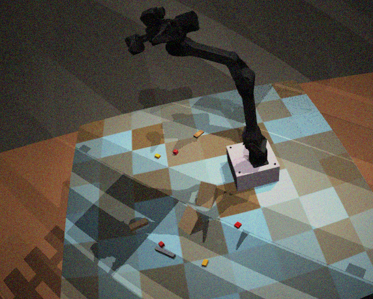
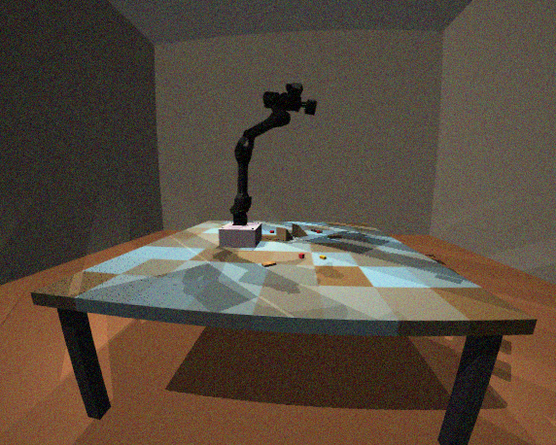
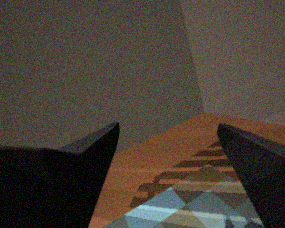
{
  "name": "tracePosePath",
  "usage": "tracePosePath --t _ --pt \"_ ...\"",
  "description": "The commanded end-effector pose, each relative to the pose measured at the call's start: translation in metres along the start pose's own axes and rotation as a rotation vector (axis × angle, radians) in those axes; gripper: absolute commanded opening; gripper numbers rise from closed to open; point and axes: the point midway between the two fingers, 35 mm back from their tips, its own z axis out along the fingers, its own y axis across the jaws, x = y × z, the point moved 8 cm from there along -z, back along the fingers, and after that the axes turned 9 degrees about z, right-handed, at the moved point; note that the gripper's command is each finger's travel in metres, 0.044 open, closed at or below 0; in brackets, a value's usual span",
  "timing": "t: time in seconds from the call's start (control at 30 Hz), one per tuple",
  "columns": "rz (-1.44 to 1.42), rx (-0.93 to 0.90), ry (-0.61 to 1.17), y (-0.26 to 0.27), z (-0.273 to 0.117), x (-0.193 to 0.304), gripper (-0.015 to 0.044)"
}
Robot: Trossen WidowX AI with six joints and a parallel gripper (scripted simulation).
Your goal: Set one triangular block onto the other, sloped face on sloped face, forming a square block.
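Beside the pale box-shaped base (image 1: 257, 181) (image 2: 239, 237), I judge the brown triangular wooden block (image 1: 207, 194) (image 2: 282, 234) light, rigid; grasp its end faces. Gripper (image 1: 147, 38) (image 2: 297, 104) (image 3: 167, 127): open, unloaded.

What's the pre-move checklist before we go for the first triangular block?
1. Gripper open: ok, fingers wide apart.
2. Nothing between the fingers: ok in the wrist view.
3. Arm off the table and the things on it: ok, raised high; only its base stands there.
4. Both triangular blocks on the table: ok, one nearer the base, one farther.
5. Blocks mated into a square: not ok, they stand apart.
6. Target in wrist view: not ok, neither block shows.
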Motion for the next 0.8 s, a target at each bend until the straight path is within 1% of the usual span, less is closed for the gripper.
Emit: tracePosePath --t 0.0,0.03,0.2,0.37,0.47,0.57,0.77 --pt "0.004 -0.003 -0.004 -0.001 0.001 0.0 0.0426" --pt "0.017 -0.01 -0.016 -0.005 0.003 0.0 0.044" --pt "0.143 -0.041 -0.12 -0.046 0.031 0.008 0.044" --pt "0.268 0.002 -0.206 -0.083 0.063 0.028 0.044" --pt "0.336 0.063 -0.237 -0.103 0.083 0.046 0.044" --pt "0.4 0.147 -0.229 -0.126 0.103 0.071 0.044" --pt "0.491 0.352 -0.128 -0.162 0.14 0.133 0.044"
